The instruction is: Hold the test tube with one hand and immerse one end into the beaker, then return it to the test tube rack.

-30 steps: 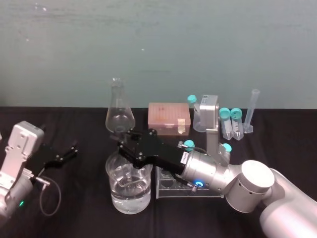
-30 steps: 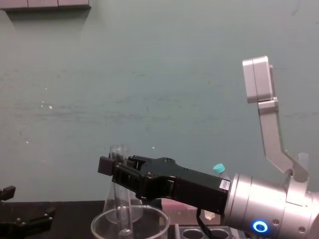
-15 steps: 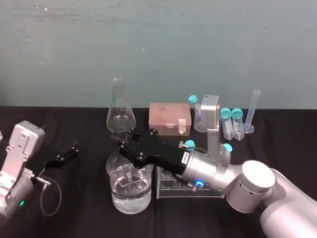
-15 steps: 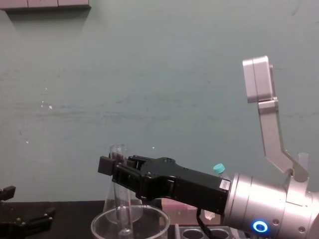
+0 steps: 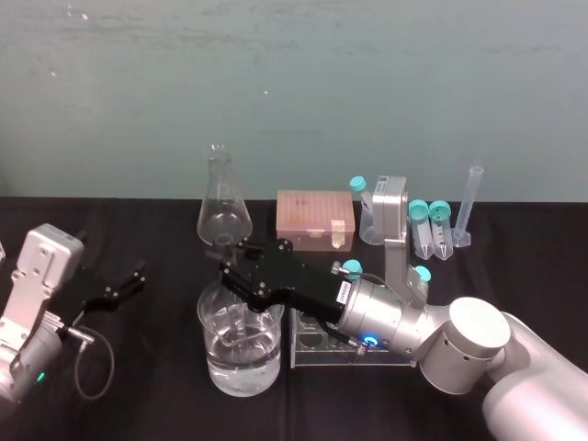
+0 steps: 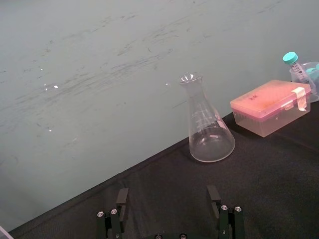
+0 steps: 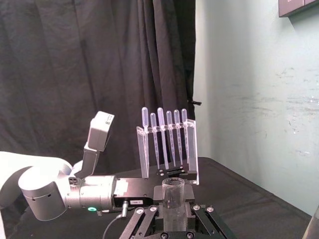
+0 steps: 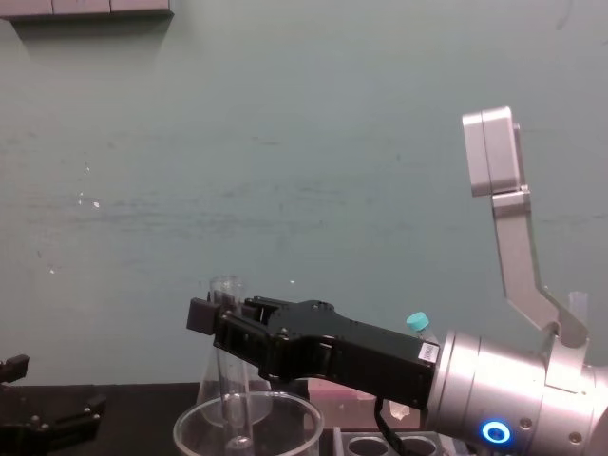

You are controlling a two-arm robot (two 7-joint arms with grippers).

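Our right gripper (image 5: 241, 264) is clamped on the test tube (image 8: 228, 385), which stands upright with its round end down inside the beaker (image 5: 220, 372). The rack (image 5: 312, 345) stands just right of the beaker. Our left gripper (image 5: 124, 285) rests with its fingers spread, well apart.

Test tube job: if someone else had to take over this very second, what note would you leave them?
Right gripper: shut on the test tube, holding it upright with its lower end inside the beaker.
Left gripper: open, idle off to the left.
Rack: just right of the beaker.
Done: tube picked up and lowered into the beaker.
Left: lift it out and put it back in the rack.
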